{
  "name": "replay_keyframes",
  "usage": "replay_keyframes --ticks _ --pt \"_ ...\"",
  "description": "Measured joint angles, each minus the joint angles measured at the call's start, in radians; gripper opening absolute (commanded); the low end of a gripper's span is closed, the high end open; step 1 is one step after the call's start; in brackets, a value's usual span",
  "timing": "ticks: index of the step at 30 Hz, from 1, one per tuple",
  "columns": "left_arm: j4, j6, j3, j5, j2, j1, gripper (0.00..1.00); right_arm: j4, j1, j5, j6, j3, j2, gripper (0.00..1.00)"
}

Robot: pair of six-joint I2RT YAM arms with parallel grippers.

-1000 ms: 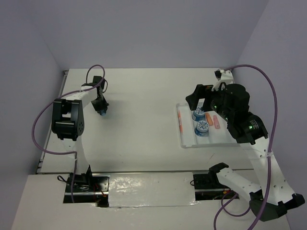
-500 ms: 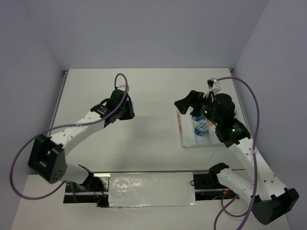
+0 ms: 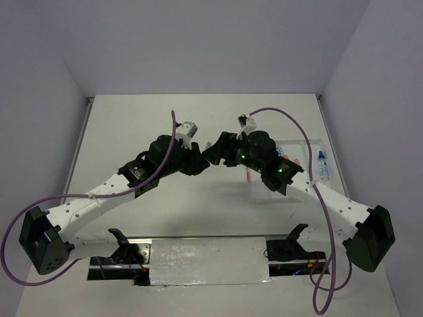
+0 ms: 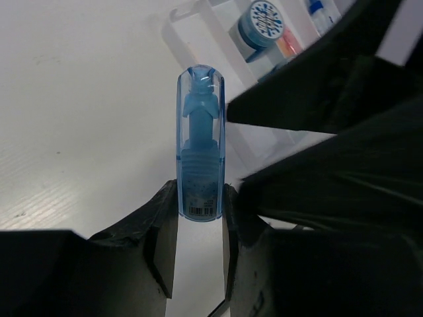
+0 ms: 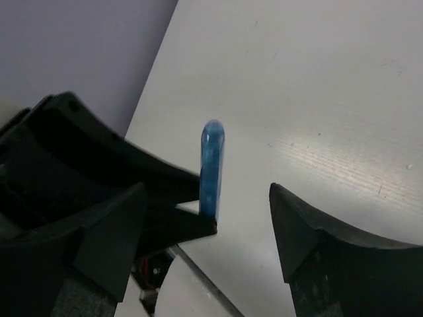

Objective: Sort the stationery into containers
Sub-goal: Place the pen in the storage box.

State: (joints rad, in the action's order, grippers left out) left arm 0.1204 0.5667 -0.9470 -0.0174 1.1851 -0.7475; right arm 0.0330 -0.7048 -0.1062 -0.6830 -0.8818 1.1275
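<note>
White table (image 3: 198, 119) between lilac walls; meeting point of both arms above its middle. Item 1: blue capsule-shaped piece (image 4: 200, 145), upright, off the table, pinched at its lower end in left gripper (image 4: 198, 211), clamped tight on both flanks. Leaves the upper half bare, likely so as to offer a free hold for a handover. Item 2: right gripper (image 5: 208, 198), spread wide, flanking the piece on either side without touching; reads as poised to take it, being the arm on the tray's side. Item 3: white divided tray (image 3: 309, 150), right of centre, well apart from the piece, partly hidden under the right arm. Already holds blue-white roll (image 4: 262, 20), orange pen (image 3: 248, 176) and clear blue-capped bottle (image 3: 322, 165); exact compartments not clear. Judged stage: mid-transfer, piece not yet passed; calls for a firm second hold before release, else risks a drop onto the table.
</note>
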Motion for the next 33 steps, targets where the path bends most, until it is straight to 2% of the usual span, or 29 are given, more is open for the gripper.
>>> replay_keyframes --ticks 2,7,8,9,10,11,12,13,16,20,22,24,28,33 --pt "-0.007 -0.013 -0.003 -0.018 -0.003 -0.011 0.00 -0.021 -0.022 0.019 -0.004 -0.016 0.042 0.74" --pt "-0.018 -0.019 -0.003 -0.047 -0.021 -0.022 0.00 -0.072 -0.046 0.043 -0.002 -0.040 0.108 0.43" --pt "-0.019 -0.019 -0.003 -0.049 -0.025 -0.022 0.00 -0.079 -0.049 0.042 -0.002 -0.042 0.114 0.28" --pt "-0.021 -0.020 -0.003 -0.049 -0.028 -0.022 0.04 -0.086 -0.052 0.042 0.002 -0.042 0.117 0.01" --pt "-0.021 -0.022 -0.003 -0.047 -0.032 -0.022 0.12 -0.094 -0.056 0.039 -0.008 -0.042 0.119 0.00" --pt "-0.018 -0.023 -0.003 -0.046 -0.035 -0.022 0.25 -0.095 -0.060 0.045 -0.005 -0.043 0.119 0.00" --pt "-0.016 -0.024 -0.005 -0.043 -0.037 -0.022 0.83 -0.098 -0.062 0.049 -0.007 -0.043 0.119 0.00" --pt "-0.011 -0.039 -0.008 -0.035 -0.037 -0.022 0.99 -0.103 -0.063 0.049 -0.006 -0.043 0.119 0.00" --pt "0.039 -0.040 -0.037 -0.021 -0.034 -0.024 0.99 -0.095 -0.060 0.054 0.037 -0.052 0.119 0.00" --pt "0.161 -0.040 -0.136 0.028 -0.024 -0.024 0.99 -0.014 0.015 -0.013 0.233 -0.097 0.109 0.00" --pt "0.246 -0.039 -0.196 0.077 -0.024 -0.024 0.99 0.053 0.119 -0.037 0.333 -0.113 0.084 0.00" --pt "0.334 -0.037 -0.246 0.135 -0.027 -0.024 0.99 0.126 0.275 -0.043 0.416 -0.122 0.058 0.00" --pt "0.538 -0.021 -0.291 0.295 -0.064 -0.024 0.99 0.280 0.558 0.068 0.529 -0.150 0.060 0.00" --pt "0.718 -0.025 -0.291 0.440 -0.134 -0.016 0.99 0.411 0.775 0.155 0.564 -0.193 0.149 0.00"
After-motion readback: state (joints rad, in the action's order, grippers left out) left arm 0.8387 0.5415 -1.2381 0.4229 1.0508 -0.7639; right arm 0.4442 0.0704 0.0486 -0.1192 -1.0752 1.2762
